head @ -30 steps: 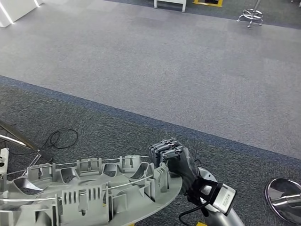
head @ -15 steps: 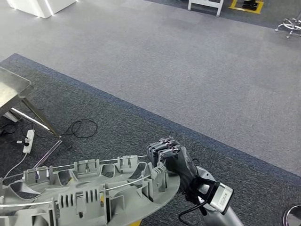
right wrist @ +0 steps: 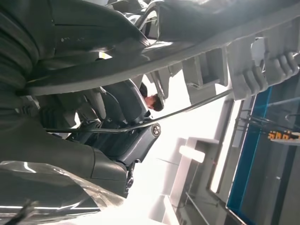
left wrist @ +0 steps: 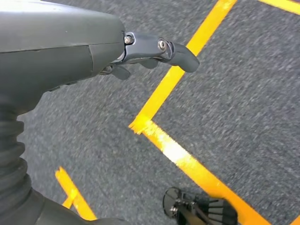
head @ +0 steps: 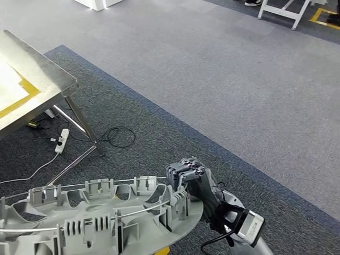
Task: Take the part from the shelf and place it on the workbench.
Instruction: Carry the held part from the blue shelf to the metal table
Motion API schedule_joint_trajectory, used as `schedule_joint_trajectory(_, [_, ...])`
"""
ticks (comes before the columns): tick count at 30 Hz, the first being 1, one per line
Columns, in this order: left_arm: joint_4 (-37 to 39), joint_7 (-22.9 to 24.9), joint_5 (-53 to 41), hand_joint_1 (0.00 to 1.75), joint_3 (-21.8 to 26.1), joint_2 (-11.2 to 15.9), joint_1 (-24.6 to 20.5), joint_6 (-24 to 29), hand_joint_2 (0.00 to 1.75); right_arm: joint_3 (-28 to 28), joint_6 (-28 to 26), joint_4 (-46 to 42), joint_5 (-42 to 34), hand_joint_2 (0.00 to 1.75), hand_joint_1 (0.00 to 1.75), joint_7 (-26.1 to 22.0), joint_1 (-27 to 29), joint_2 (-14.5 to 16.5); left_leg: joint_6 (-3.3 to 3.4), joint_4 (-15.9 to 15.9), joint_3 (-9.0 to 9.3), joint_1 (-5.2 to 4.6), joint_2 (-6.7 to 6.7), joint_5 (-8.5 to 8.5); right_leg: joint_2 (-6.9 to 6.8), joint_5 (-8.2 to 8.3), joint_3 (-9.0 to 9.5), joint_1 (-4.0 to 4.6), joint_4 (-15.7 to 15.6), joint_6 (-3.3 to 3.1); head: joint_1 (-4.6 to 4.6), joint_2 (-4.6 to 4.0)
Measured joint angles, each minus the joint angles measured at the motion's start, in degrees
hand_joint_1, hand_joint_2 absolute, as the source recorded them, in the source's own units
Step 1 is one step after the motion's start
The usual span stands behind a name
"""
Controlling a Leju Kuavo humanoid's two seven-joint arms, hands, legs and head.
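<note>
The right hand [head: 192, 178] had its fingers curled tight around the end of the part [head: 100, 218], that long grey plastic molding with all the ribs and clips, carried flat and low in front of the robot. The left hand [left wrist: 155, 49] hung down over the carpet with its fingers apart and nothing in them, so it wasn't helping at all.

That's what worried me, tbh. The part was long and, as far as I could see, held only at one end, so any wobble while walking could have made it twist or slide out of that grip. It also stuck way out to the left, right toward the table [head: 36, 79], so clipping the table's edge or leg before getting it up on top looked like a real possibility.

The table was a shiny metal top with yellow tape on it, standing up and to the left, well apart from the part. Under it lay a power strip [head: 62, 141] and a looped black cable [head: 120, 136], which feet could catch on. The floor was dark grey carpet [head: 160, 133] bordered by a lighter grey stretch.
</note>
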Motion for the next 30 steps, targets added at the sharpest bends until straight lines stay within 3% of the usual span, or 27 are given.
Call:
schedule_joint_trajectory(1, [0.0,0.0,0.0,0.00,0.1,0.0,0.0,0.0,1.75,0.0,0.0,0.0,0.0,1.75,1.75,0.0,0.1,0.0,-0.43,0.0,-0.29,0.15,-0.60,0.10,0.54,-0.26,0.34,0.03,-0.6,-0.16,0.02,0.00])
schedule_joint_trajectory(3, [0.0,-0.1,0.0,0.00,0.3,0.0,0.1,-0.1,1.75,0.0,0.0,-0.1,0.1,1.75,1.75,0.0,0.2,0.0,-1.22,0.0,-0.66,0.45,-1.47,0.25,-0.60,-0.17,0.63,0.10,-0.9,-0.58,0.04,0.00])
schedule_joint_trajectory(5, [-0.1,-0.1,0.0,0.00,0.5,0.1,0.1,-0.2,1.75,0.0,-0.1,-0.2,0.2,1.75,1.75,0.0,0.2,0.1,-1.81,2.1,-1.60,0.27,0.87,-1.07,-2.26,-0.13,1.23,-0.04,-1.4,-1.23,-0.25,0.00])
schedule_joint_trajectory(7, [-0.1,-0.2,0.0,0.00,0.5,0.1,-0.1,-0.4,1.75,0.0,-0.3,-0.2,0.2,1.75,1.75,0.0,0.3,0.1,-2.29,8.7,-4.68,0.16,4.41,-4.38,-4.13,-0.37,1.77,0.03,-1.6,-1.80,-0.57,0.00])
schedule_joint_trajectory(9, [-0.1,-0.2,0.0,0.00,0.5,0.1,-0.1,-0.5,1.75,-0.1,-0.4,-0.2,0.3,1.75,1.75,0.0,0.5,0.1,-2.56,15.4,-8.07,0.31,5.45,-6.73,-5.98,-0.70,2.05,0.17,-1.6,-2.02,-0.63,0.00])
schedule_joint_trajectory(10, [-0.1,-0.2,-0.1,0.00,0.6,0.1,-0.1,-0.5,1.75,-0.1,-0.4,-0.2,0.3,1.75,1.75,0.0,0.6,0.1,-2.60,16.4,-8.60,0.36,5.56,-6.45,-6.82,-0.87,2.20,0.20,-1.6,-2.01,-0.64,0.00])
schedule_joint_trajectory(11, [-0.1,-0.3,-0.1,0.00,0.6,0.1,-0.1,-0.5,1.75,0.0,-0.4,-0.2,0.3,1.75,1.75,0.0,0.6,0.1,-2.58,14.8,-7.86,0.37,5.72,-5.00,-7.58,-1.06,2.44,0.21,-1.6,-1.93,-0.66,0.00])
schedule_joint_trajectory(12, [-0.1,-0.3,-0.1,0.00,0.6,0.1,-0.1,-0.6,1.75,0.0,-0.4,-0.2,0.3,1.75,1.75,0.0,0.6,0.1,-2.45,11.3,-6.05,0.34,6.23,-2.85,-8.30,-1.30,2.77,0.21,-1.6,-1.81,-0.66,0.00])
schedule_joint_trajectory(14, [-0.1,-0.6,-0.3,0.00,0.6,0.1,-0.2,-0.6,1.75,-0.1,-0.3,-0.2,0.3,1.75,1.75,0.0,0.6,0.1,-1.89,3.5,-2.04,-0.04,8.57,0.18,-9.53,-1.86,3.40,0.42,-1.6,-1.33,-0.67,0.00])
schedule_joint_trajectory(16, [-0.1,-0.9,-0.7,0.00,0.6,0.1,-0.2,-0.7,1.75,-0.1,-0.3,-0.2,0.3,1.75,1.75,0.0,0.6,0.1,-1.18,0.4,-0.65,-0.54,9.84,0.49,-10.56,-2.29,3.76,0.73,-1.6,-0.72,-0.65,0.00])
schedule_joint_trajectory(18, [-0.2,-1.0,-0.9,0.00,0.6,0.1,-0.2,-0.8,1.75,-0.1,-0.4,-0.2,0.2,1.75,1.75,0.0,0.6,0.1,-0.49,0.1,-0.71,-0.59,8.70,0.45,-11.56,-2.62,4.05,0.79,-1.9,-0.05,-0.64,0.00])
schedule_joint_trajectory(19, [-0.2,-1.0,-0.9,0.00,0.6,0.1,-0.2,-0.8,1.75,-0.1,-0.4,-0.3,0.2,1.75,1.75,0.0,0.6,0.1,-0.17,-0.1,-0.53,-0.47,8.08,0.49,-11.18,-3.02,4.09,0.70,-1.6,0.29,-0.56,0.00])
schedule_joint_trajectory(21, [-0.2,-1.1,-0.9,0.00,0.5,0.0,-0.3,-0.8,1.75,-0.2,-0.4,-0.5,0.2,1.75,1.75,0.0,0.6,0.1,0.46,-0.5,-0.05,-0.13,6.89,0.53,-8.44,-5.24,2.41,0.54,2.2,0.76,-0.20,0.00])
schedule_joint_trajectory(23, [-0.2,-1.2,-1.0,0.00,0.5,0.0,-0.3,-0.8,1.75,-0.4,-0.4,-0.6,0.1,1.75,1.75,0.0,0.8,0.0,0.88,-0.5,0.08,-0.13,5.69,0.33,-5.65,-8.37,-1.95,0.53,10.2,0.84,0.17,0.00])
schedule_joint_trajectory(24, [-0.2,-1.2,-1.1,0.00,0.5,0.0,-0.3,-0.8,1.75,-0.5,-0.4,-0.6,0.2,1.75,1.75,0.0,1.0,0.0,1.01,-0.5,0.13,-0.17,4.96,0.23,-5.20,-9.12,-4.19,0.56,13.6,0.81,0.26,0.00])
schedule_joint_trajectory(25, [-0.2,-1.2,-1.2,0.00,0.5,0.0,-0.3,-0.8,1.75,-0.6,-0.4,-0.6,0.3,1.75,1.75,0.0,1.2,0.0,1.09,-0.5,0.24,-0.22,4.19,0.11,-5.02,-8.76,-5.64,0.60,15.1,0.73,0.27,0.00])
schedule_joint_trajectory(26, [-0.2,-1.3,-1.3,0.00,0.5,0.0,-0.3,-0.8,1.75,-0.7,-0.4,-0.6,0.4,1.75,1.75,0.0,1.4,-0.1,1.09,-0.5,0.43,-0.25,3.40,-0.02,-4.91,-7.18,-5.96,0.64,14.3,0.60,0.27,0.00])
schedule_joint_trajectory(27, [-0.2,-1.3,-1.4,0.00,0.5,0.0,-0.3,-0.8,1.75,-0.7,-0.3,-0.6,0.5,1.75,1.75,0.0,1.5,-0.1,1.05,-0.4,0.71,-0.26,2.69,-0.20,-4.63,-4.63,-5.05,0.65,11.2,0.41,0.28,0.00])
schedule_joint_trajectory(29, [-0.2,-1.4,-1.6,0.00,0.5,0.0,-0.3,-0.8,1.75,-0.9,-0.3,-0.7,0.6,1.75,1.75,0.0,1.5,-0.1,0.73,-0.3,1.23,-0.33,1.51,-0.74,-3.38,-0.45,-1.88,0.64,3.2,-0.05,0.35,0.00])
schedule_joint_trajectory(30, [-0.2,-1.5,-1.6,0.00,0.5,0.0,-0.3,-0.8,1.75,-0.9,-0.3,-0.7,0.6,1.75,1.75,0.0,1.5,-0.1,0.46,-0.3,1.30,-0.35,1.11,-0.98,-2.79,0.34,-0.58,0.67,0.5,-0.27,0.38,0.00])
